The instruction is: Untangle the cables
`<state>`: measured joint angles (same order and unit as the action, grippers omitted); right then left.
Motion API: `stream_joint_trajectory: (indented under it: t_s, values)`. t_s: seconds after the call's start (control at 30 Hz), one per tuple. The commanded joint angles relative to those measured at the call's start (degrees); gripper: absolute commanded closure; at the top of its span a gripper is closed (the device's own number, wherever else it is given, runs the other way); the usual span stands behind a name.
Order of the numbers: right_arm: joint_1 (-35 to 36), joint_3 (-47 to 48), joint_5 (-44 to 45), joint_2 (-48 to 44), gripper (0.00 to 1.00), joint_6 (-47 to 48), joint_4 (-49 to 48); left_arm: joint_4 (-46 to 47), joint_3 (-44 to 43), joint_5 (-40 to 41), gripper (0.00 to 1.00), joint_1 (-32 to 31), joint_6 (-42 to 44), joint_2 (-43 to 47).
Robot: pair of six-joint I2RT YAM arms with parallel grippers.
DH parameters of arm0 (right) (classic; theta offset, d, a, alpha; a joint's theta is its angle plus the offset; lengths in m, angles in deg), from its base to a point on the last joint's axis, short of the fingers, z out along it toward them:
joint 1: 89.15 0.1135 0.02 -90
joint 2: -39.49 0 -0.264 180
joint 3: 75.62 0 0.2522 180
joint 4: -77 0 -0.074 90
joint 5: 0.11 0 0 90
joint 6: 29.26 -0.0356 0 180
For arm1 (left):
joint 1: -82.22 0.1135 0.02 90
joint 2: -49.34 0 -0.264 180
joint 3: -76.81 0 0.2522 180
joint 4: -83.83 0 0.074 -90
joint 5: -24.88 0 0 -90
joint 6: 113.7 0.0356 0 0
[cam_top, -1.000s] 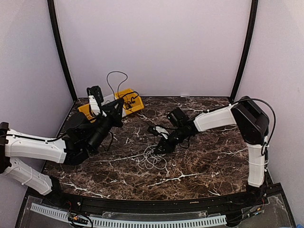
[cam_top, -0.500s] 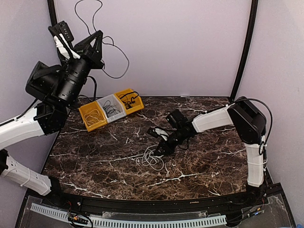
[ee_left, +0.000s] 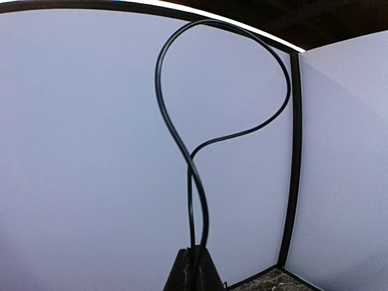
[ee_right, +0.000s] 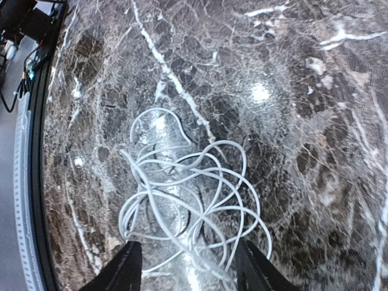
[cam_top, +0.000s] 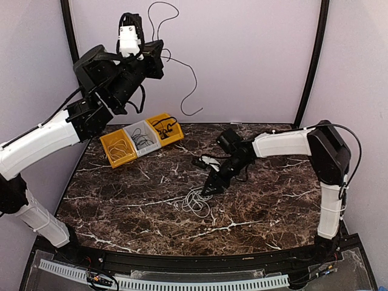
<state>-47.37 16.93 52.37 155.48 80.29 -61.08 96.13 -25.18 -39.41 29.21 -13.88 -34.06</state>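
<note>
- Closest to me, a loose tangle of thin white cable [cam_top: 194,203] lies on the dark brown, white-veined marble surface [cam_top: 273,206], near its middle.
- The right arm's fingers [ee_right: 126,271] stand apart just over the tangle's edge, gripping nothing.
- Farther back on the left is a row of small plastic bins [cam_top: 174,139], yellow, grey, yellow, with cords coiled inside.
- Up high by the pale back wall, the left arm's fingers [ee_left: 194,274] are pinched shut on a thin black cable [ee_left: 182,145] that loops in the air.
</note>
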Motion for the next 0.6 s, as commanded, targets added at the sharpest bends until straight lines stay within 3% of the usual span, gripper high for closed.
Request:
stream_joint_trajectory:
  t_s: [0.0, 0.1, 0.27, 0.57]
  values:
    - [-0.64, 1.27, 3.01, -11.11, 0.38, 5.87, 10.29, -10.34, -1.81, -1.12, 1.00, 3.77, -8.60, -0.14]
    - [-1.60, -0.98, 4.97, -16.54, 0.31, 7.28, 12.35, -9.56, -0.21, -3.10, 1.00, 6.20, -10.37, -1.20]
    - [-4.75, -5.46, 5.88, -24.64, 0.29, 7.76, 13.19, -7.27, 0.91, -6.77, 1.00, 8.94, -12.20, -5.38]
    - [-8.21, -18.90, 12.57, -38.33, 0.29, 9.87, 5.98, -3.42, -0.93, -10.89, 1.00, 13.40, -10.23, -15.64]
